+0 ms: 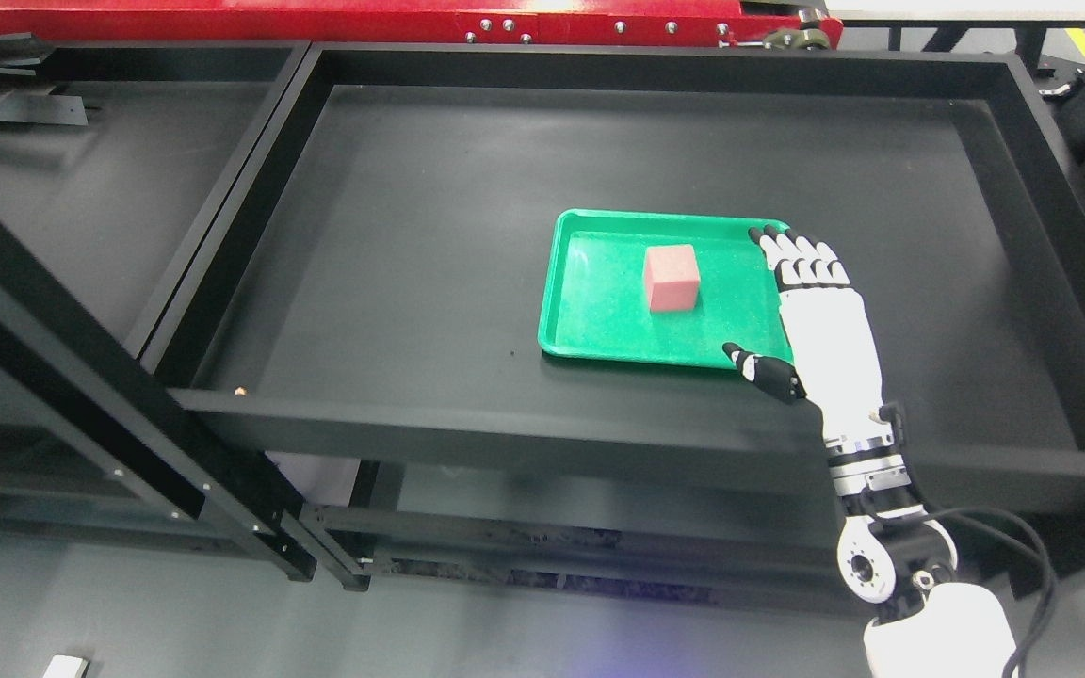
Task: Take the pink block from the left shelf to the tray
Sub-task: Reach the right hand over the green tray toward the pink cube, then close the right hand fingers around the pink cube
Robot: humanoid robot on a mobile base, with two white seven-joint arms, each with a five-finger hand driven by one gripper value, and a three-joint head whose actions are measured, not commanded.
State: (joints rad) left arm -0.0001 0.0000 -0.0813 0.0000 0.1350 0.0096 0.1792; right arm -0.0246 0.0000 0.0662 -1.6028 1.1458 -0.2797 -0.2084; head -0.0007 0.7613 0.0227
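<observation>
Inside, the glossy green tray (590, 311) holds one matte pink block (672, 277), cube-shaped; the right hand (811, 311) lies flat, fingers close together, holding nothing.

The right hand (820, 311) is white with black fingertips, a metal wrist and black cables.

One pink block (671, 277); one tray (590, 311) (green)

Block (671, 277) in tray (590, 325) centre; tray on shelf (411, 235); robot hand (820, 315) over tray's right edge.
</observation>
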